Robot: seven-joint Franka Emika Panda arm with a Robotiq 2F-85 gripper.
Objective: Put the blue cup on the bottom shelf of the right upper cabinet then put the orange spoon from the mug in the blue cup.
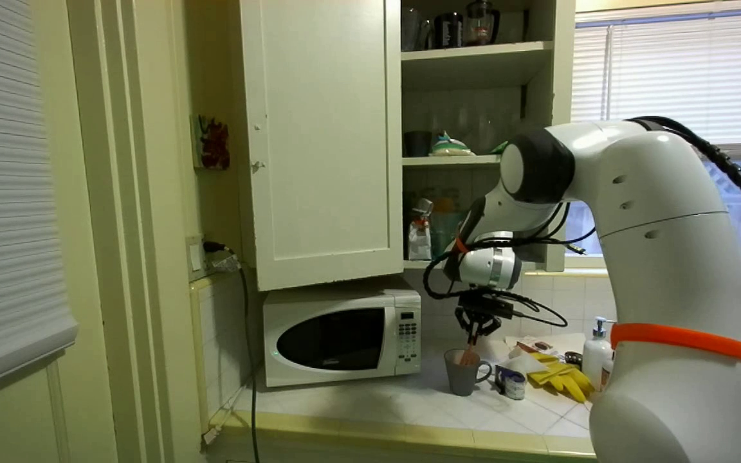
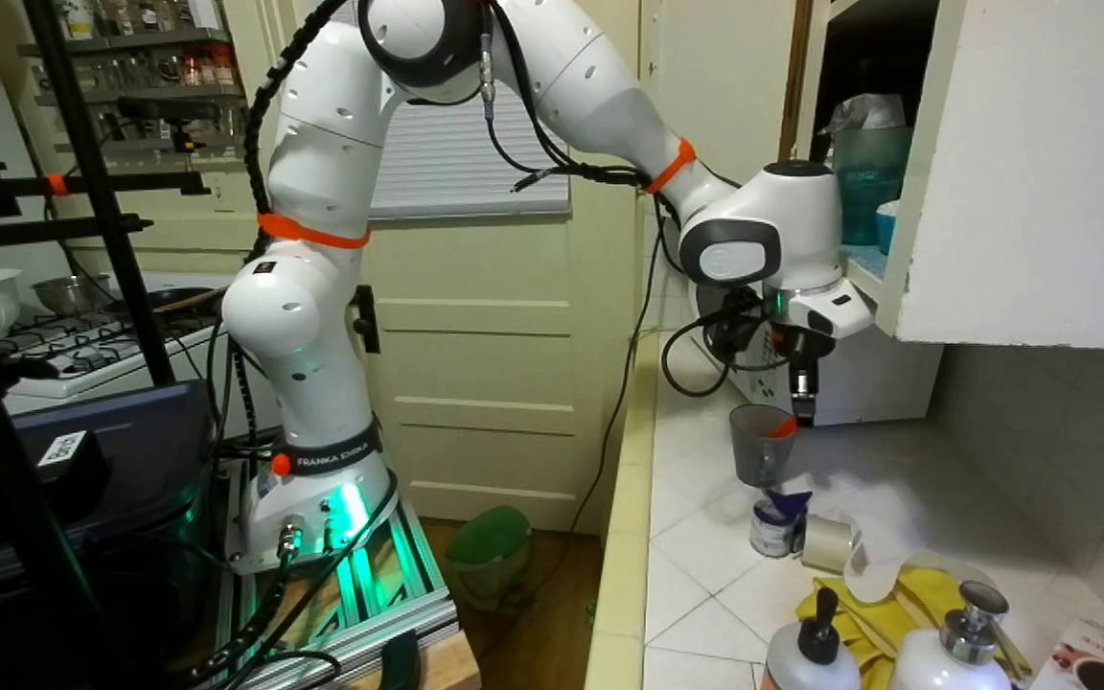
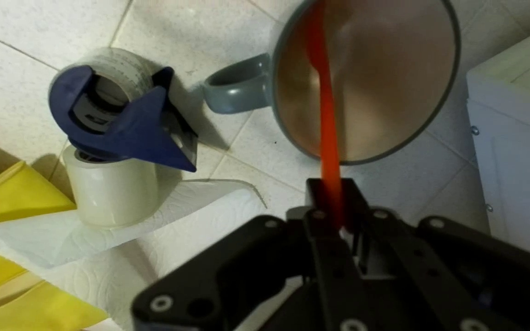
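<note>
Grips orange spoon (image 3: pixel 327 110) between jaws by upper end | bowl-down inside grey mug (image 1: pixel 462 378) | presumably for clean lift-out

Worktop (image 2: pixel 696 586): white tile, yellow edge. Microwave (image 1: pixel 332 337) stands at one end. Mug (image 1: pixel 462 381) upright, near the microwave but apart from it. Tape dispenser (image 3: pixel 145 133) just beside the mug's handle; a second roll (image 3: pixel 113 197), clear, next to the dispenser. Towel (image 3: pixel 200 239) spread by that roll, overlapping yellow gloves (image 1: pixel 558 378). Two pump bottles (image 2: pixel 951 661) stand near the gloves. Booklet (image 2: pixel 1100 659) close to one bottle, partly out of view. Bottom shelf (image 1: pixel 414 264): cup (image 2: pixel 868 182) upright, low dish (image 2: pixel 885 230) beside it, half hidden; bag (image 1: pixel 419 239) near the cup, touching or not hard to say in that dim light.
</note>
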